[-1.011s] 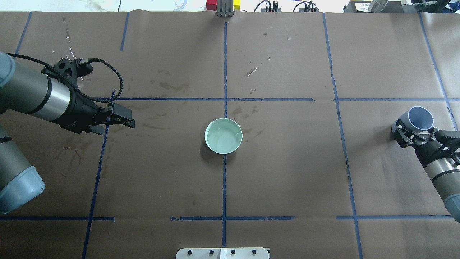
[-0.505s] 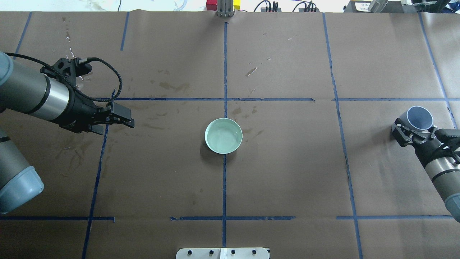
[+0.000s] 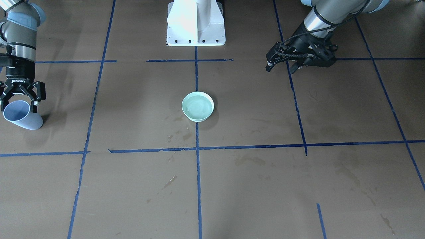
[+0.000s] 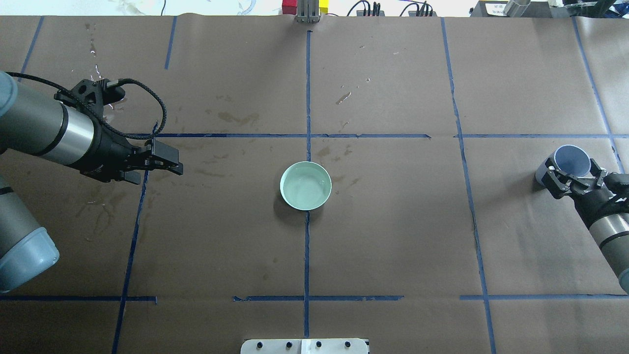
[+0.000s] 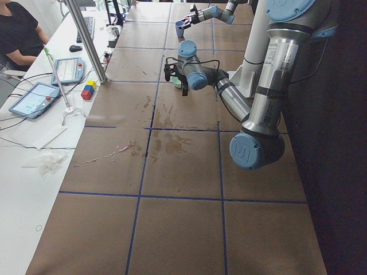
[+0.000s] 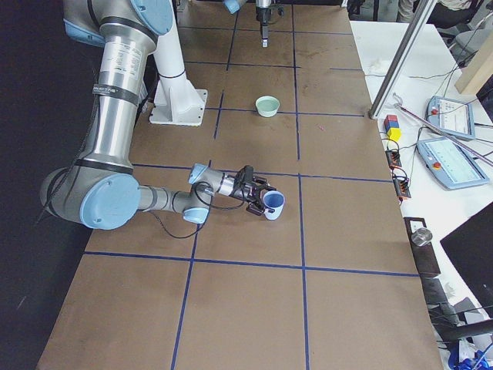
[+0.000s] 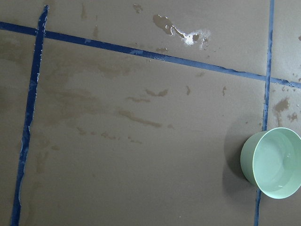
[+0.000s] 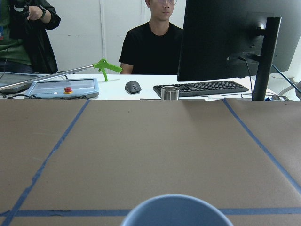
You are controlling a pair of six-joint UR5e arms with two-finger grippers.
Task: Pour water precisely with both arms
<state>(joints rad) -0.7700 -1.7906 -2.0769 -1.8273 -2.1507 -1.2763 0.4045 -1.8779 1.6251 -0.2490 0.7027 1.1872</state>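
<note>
A pale green bowl (image 4: pixel 305 186) holding clear water (image 4: pixel 303 190) stands at the table's middle; it also shows in the front view (image 3: pixel 198 106) and the left wrist view (image 7: pixel 275 162). A light blue cup (image 4: pixel 570 161) stands on the table at the far right. My right gripper (image 4: pixel 574 173) is open, with one finger on each side of the cup and a small gap to it. In the front view the right gripper (image 3: pixel 20 99) is just above the cup (image 3: pixel 22 117). My left gripper (image 4: pixel 159 169) is open and empty, hovering well left of the bowl.
Spilled water drops (image 4: pixel 98 73) glisten at the far left of the brown paper; they also show in the left wrist view (image 7: pixel 188 36). Blue tape lines (image 4: pixel 307 246) grid the table. The white pedestal (image 3: pixel 196 23) stands in front of the bowl. Operators and a monitor (image 8: pixel 225 42) are beyond the far edge.
My right gripper has opened off the blue cup and drawn back slightly; the cup stays in place. The left arm has barely moved.
</note>
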